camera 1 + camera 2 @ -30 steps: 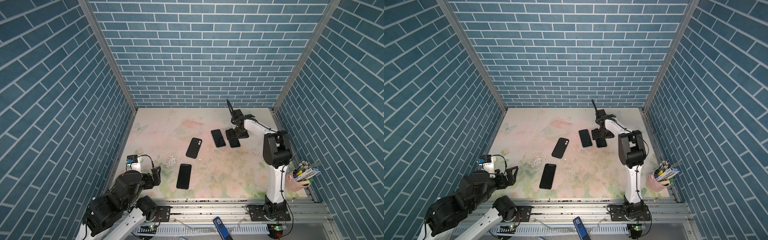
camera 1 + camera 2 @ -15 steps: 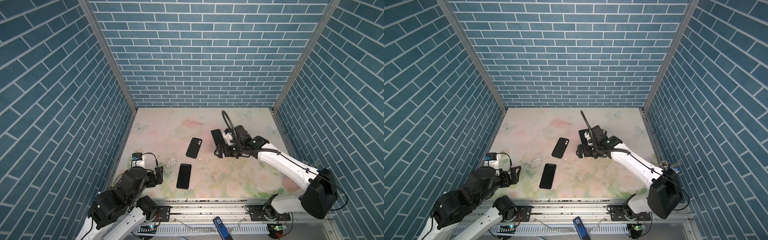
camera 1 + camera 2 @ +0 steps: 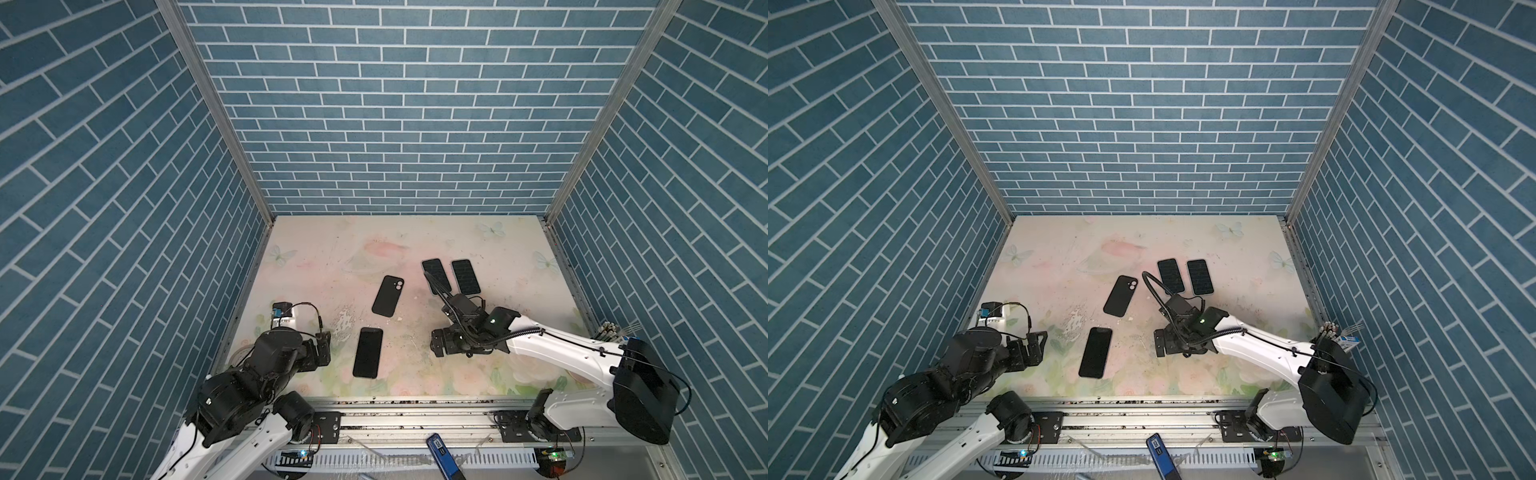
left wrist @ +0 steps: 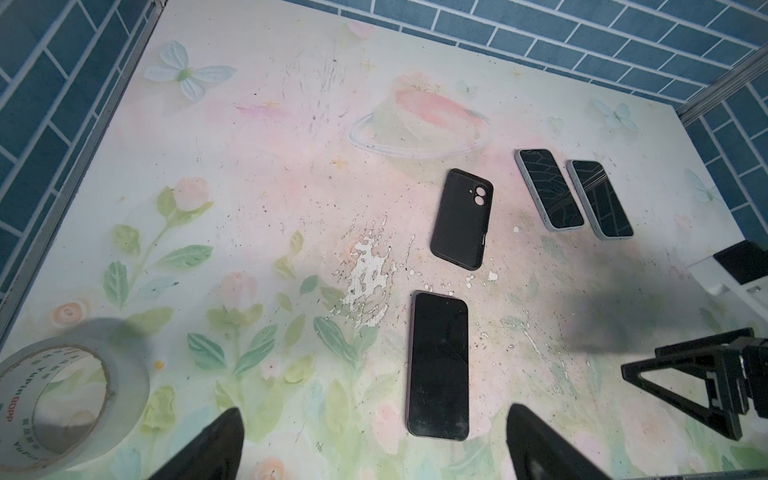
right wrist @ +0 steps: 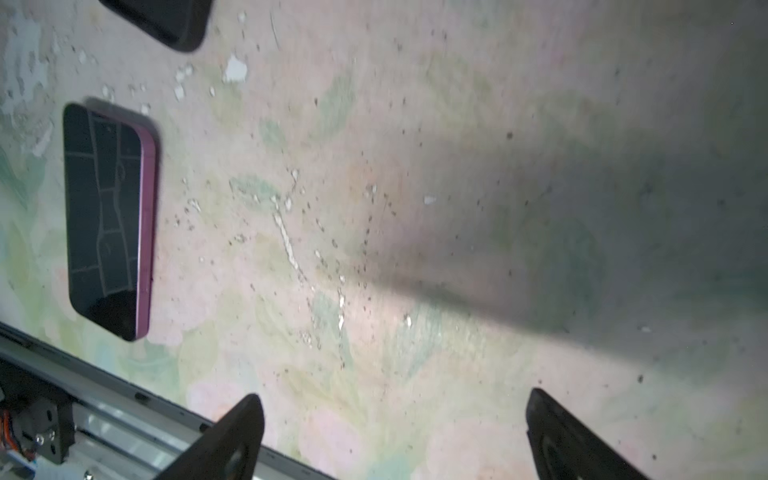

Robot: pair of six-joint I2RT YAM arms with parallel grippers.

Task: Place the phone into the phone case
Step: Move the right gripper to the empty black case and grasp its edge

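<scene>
Down near the front of the floral table (image 3: pixel 519 257), the phone (image 3: pixel 368 352) lies flat, dark screen up, a purple edge showing in the right wrist view (image 5: pixel 108 216). It touches nothing. Just beyond it, apart and slightly toward the right, the black phone case (image 3: pixel 388 296) lies flat and empty, tilted on a diagonal with its camera cutout at the far end; the left wrist view shows both together, phone (image 4: pixel 438 365) nearer and case (image 4: pixel 461 218) farther.

Further back and to the right, two other phones in pale cases (image 3: pixel 436 276) (image 3: pixel 465 277) lie side by side, close but not touching.

The left gripper (image 3: pixel 322 353) hangs high just left of the phone, jaws spread wide with nothing between them; its dark fingers (image 4: pixel 224 440) frame bare table in the wrist view. The right gripper (image 3: pixel 437 347) sits low over the table on the phone's right, well clear of it, likewise spread and empty, its fingers (image 5: pixel 241 436) apart over the worn surface.

A roll of clear tape (image 4: pixel 62 399) rests by the left front corner.
</scene>
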